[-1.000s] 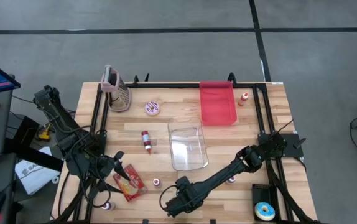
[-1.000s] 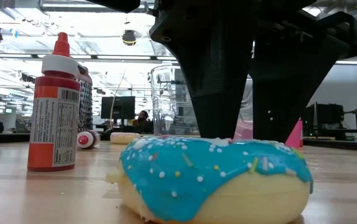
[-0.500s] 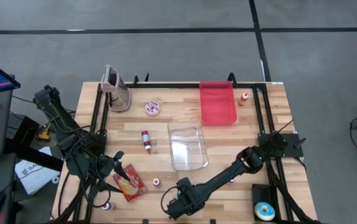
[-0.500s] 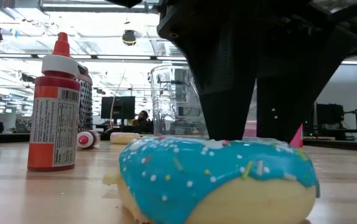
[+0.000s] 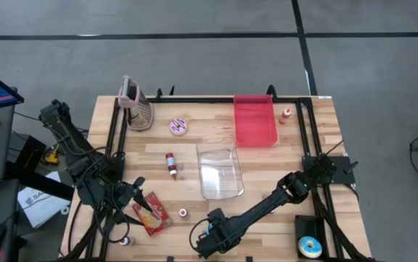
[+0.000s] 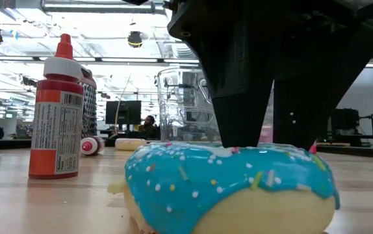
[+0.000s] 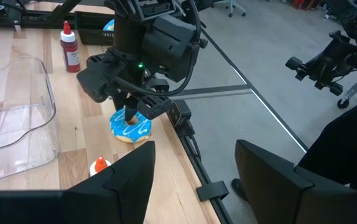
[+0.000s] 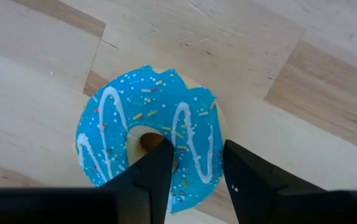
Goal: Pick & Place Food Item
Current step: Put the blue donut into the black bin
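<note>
A blue-iced donut with sprinkles [image 8: 113, 134] lies flat on the wood near the table's front edge, also seen in the low view [image 6: 225, 188] and from the left wrist [image 7: 130, 126]. My right gripper [image 8: 194, 152] stands over it, pointing down, part open around its ring; from above the gripper [image 5: 213, 233] covers most of the donut. My left gripper [image 7: 194, 168] waits open and empty at the table's left [image 5: 142, 195], beside a red packet [image 5: 151, 213]. My right gripper straddles the donut's ring [image 8: 197, 140] on one side. One finger [image 8: 157, 165] stands in the hole and the other finger [image 8: 244, 171] stands against the outer edge. The fingers come from above, pointing down. The donut rests flat on the table.
A clear plastic container [image 5: 220, 171] lies mid-table, with a red tray [image 5: 255, 120] behind it. A grater [image 5: 137, 108], a pink donut [image 5: 178, 126] and a red bottle [image 5: 171, 164] stand farther left. Another donut [image 5: 310, 246] sits at the front right corner.
My right gripper has drawn its fingers closer together around the donut's ring and rolled slightly about its own axis. The donut has been nudged a little sideways on the table and stays flat.
</note>
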Controlling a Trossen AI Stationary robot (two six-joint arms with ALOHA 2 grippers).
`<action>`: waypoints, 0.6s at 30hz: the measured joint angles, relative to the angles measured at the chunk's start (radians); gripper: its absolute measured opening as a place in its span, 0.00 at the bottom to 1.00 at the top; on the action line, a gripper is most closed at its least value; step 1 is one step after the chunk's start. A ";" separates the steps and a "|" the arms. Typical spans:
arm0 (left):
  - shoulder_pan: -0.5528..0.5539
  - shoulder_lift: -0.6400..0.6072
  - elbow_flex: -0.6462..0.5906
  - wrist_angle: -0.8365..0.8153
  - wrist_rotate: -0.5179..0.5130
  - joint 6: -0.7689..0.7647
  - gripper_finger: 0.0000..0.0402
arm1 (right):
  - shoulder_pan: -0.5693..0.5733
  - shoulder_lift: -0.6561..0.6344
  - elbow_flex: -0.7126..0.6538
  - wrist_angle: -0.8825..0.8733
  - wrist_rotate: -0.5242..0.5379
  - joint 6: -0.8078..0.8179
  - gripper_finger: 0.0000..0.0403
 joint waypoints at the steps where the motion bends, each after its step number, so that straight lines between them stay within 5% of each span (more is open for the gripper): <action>1: 0.000 0.000 0.000 0.000 0.000 0.000 0.54 | 0.000 0.000 0.000 0.000 0.000 0.000 0.33; 18: 0.000 0.000 0.000 0.000 0.000 0.000 0.55 | 0.000 0.000 0.000 0.001 0.000 0.000 0.27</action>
